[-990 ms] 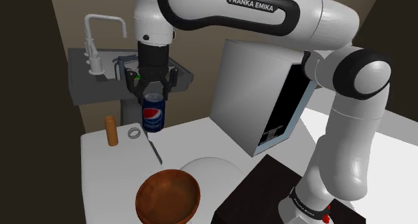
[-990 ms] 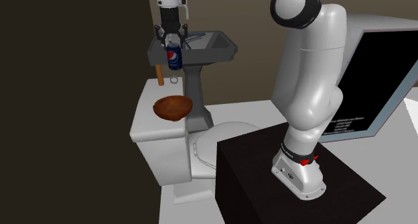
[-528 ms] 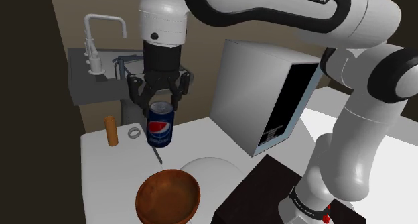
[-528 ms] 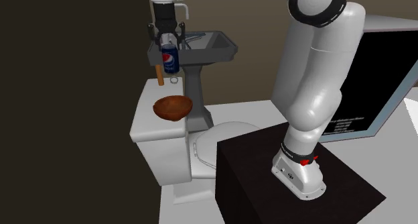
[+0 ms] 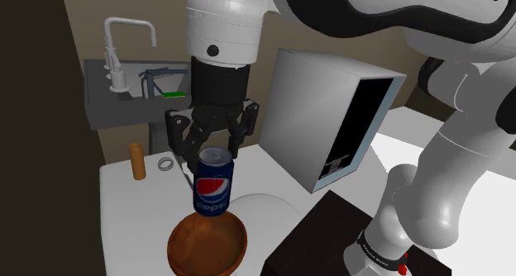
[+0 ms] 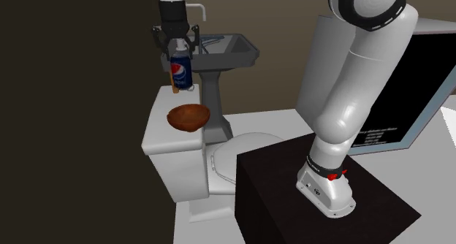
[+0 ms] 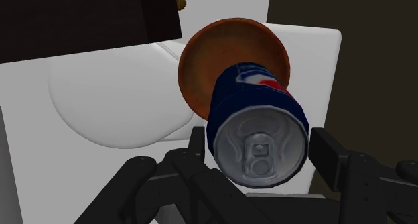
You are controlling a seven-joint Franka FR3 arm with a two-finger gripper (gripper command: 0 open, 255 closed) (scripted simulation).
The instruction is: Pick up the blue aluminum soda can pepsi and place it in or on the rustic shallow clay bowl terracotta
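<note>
1. Can (image 5: 213, 183), blue with a silver top, upright in the air over the far side of the bowl (image 5: 207, 245), apart from it.
2. Gripper (image 5: 212, 147) pointing straight down, clenched on the can's upper part, one black finger pressed to each side.
3. Bowl reddish-brown and shallow, resting on top of the white toilet tank (image 6: 172, 169).
4. Farther back on the same tank top, a small grey ring (image 5: 166, 163) just beside an upright brown cylinder (image 5: 137, 161).
5. Behind these, a grey sink (image 5: 107, 109) with a white tap (image 5: 118, 74).
</note>
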